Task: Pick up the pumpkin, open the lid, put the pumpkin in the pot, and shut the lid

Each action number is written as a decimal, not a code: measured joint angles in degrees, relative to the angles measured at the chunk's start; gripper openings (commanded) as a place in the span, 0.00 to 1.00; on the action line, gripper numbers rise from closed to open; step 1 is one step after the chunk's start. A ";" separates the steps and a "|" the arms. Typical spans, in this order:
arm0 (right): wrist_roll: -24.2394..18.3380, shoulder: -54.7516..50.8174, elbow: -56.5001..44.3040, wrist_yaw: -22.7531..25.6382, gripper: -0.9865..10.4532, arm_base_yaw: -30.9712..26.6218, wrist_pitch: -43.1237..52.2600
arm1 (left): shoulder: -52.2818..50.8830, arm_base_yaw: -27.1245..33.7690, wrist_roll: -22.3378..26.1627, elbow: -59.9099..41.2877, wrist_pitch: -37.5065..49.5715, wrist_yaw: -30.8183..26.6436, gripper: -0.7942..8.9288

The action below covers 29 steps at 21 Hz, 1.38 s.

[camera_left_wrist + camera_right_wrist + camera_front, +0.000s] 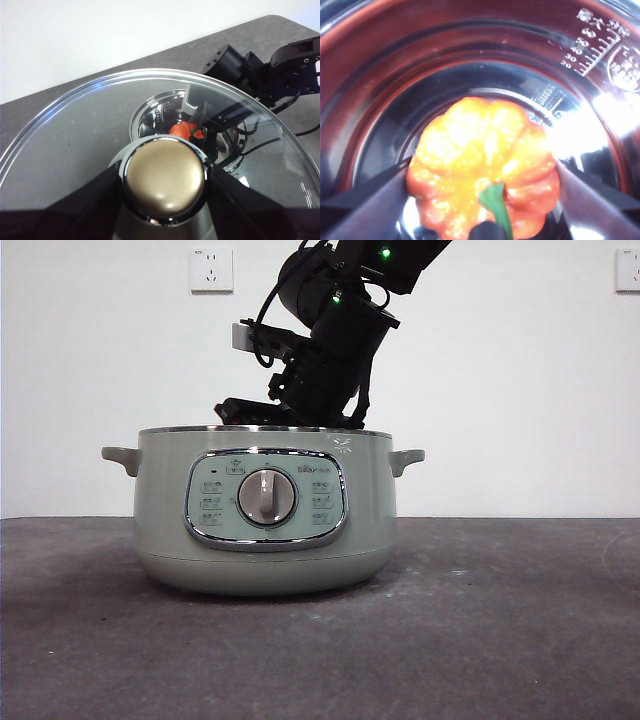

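Note:
The sage-green pot (265, 510) stands uncovered on the table, its grey dial facing the front camera. My right arm (325, 360) reaches down into it from above, and the rim hides the jaws in the front view. In the right wrist view, my right gripper (482, 181) is opening around the orange pumpkin (480, 160), green stem toward the camera, low inside the shiny steel bowl (380, 90). My left gripper (164, 186) is shut on the knob (164, 177) of the glass lid (75, 145), held up and off to one side of the pot. Through the glass I see the pumpkin (180, 130).
Dark grey tabletop (500, 640) spreads around the pot, with a white wall and two sockets (211, 269) behind. The pot's side handles (407, 458) stick out left and right. The right arm's black links and cables (260, 75) lie over the pot's far side.

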 measured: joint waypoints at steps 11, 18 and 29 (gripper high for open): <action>7.19 -33.90 0.00 13.29 0.66 -0.13 -16.50 | 11.41 -0.02 0.63 0.00 9.42 6.23 0.07; 10.08 -52.02 0.00 13.05 0.66 -0.09 -25.88 | 24.39 -0.02 1.64 0.00 20.70 10.21 0.07; 10.49 -61.64 0.02 13.07 0.66 -0.07 -29.53 | 38.58 -0.26 2.19 -0.02 31.08 11.19 0.07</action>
